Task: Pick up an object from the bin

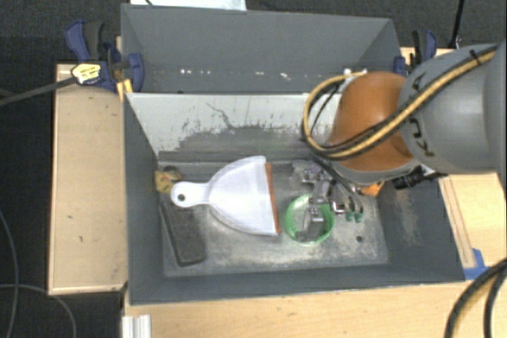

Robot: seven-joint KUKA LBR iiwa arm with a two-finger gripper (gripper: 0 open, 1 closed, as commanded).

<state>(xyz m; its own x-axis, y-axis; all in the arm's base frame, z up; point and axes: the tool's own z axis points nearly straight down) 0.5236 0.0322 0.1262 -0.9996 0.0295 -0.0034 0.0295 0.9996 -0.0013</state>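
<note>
Bin [261, 43]: sloped grey walls all round, flat floor at the bottom. The open floor is on the right, bare and dusty from the pincer out to the right wall. There is also a bare strip along the back wall, behind the scoop. The left side is crowded:
- A dark rectangular block [184, 233] lies along the left wall, near the front-left corner.
- A small tan lump [165, 180] sits by the left wall, behind the block.
- A white dustpan-type scoop [242, 198] fills the centre, with its handle pointing left and its wide, orange-edged mouth facing right.

Thing under the pincer: a green round piece [299, 227], translucent and ring-like with a paler middle. It lies flat on the floor right of centre, nearer the front wall than the back. Its left edge is just beside the scoop's orange lip; I cannot tell if they touch.

Pincer [317, 210]: down low in the bin, directly over the green piece and covering its upper-right part. Open or closed: cannot tell. Contact with the green piece: cannot tell.

The arm [459, 123] comes in from the right, and its orange cover [368, 123] and cable loops hang over the bin's back-right part.
</note>
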